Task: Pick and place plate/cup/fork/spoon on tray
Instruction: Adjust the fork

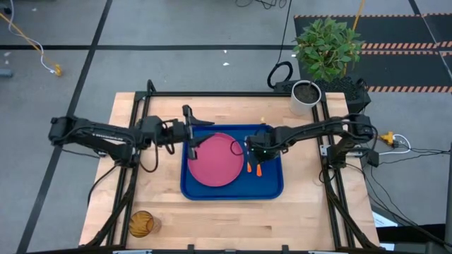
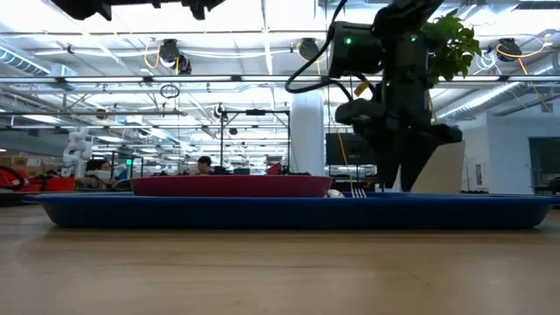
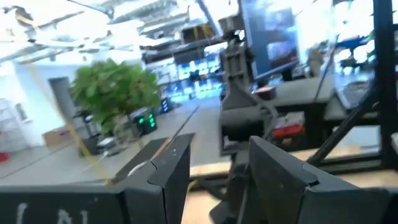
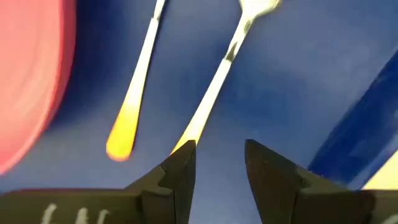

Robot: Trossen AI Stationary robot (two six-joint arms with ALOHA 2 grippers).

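Observation:
The blue tray point(image 1: 272, 185) lies mid-table with the pink-red plate point(image 1: 215, 160) flat on its left half. Right of the plate the spoon point(image 4: 138, 87) and the fork point(image 4: 230, 50) lie flat on the tray floor, their orange handles toward the near edge. My right gripper point(image 4: 219, 165) points down over the fork's handle end, open; one finger hides that end. My left gripper point(image 3: 217, 168) hovers level above the tray's far left corner, open, nothing between its fingers. The amber cup point(image 1: 140, 224) stands upright at the table's near left corner.
A white pot with dark soil point(image 1: 305, 95) stands at the table's far right corner, with a leafy plant point(image 1: 328, 42) behind it. Black frame rails point(image 1: 233, 94) run along the table's far edge and sides. Bare wood point(image 1: 233, 222) lies in front of the tray.

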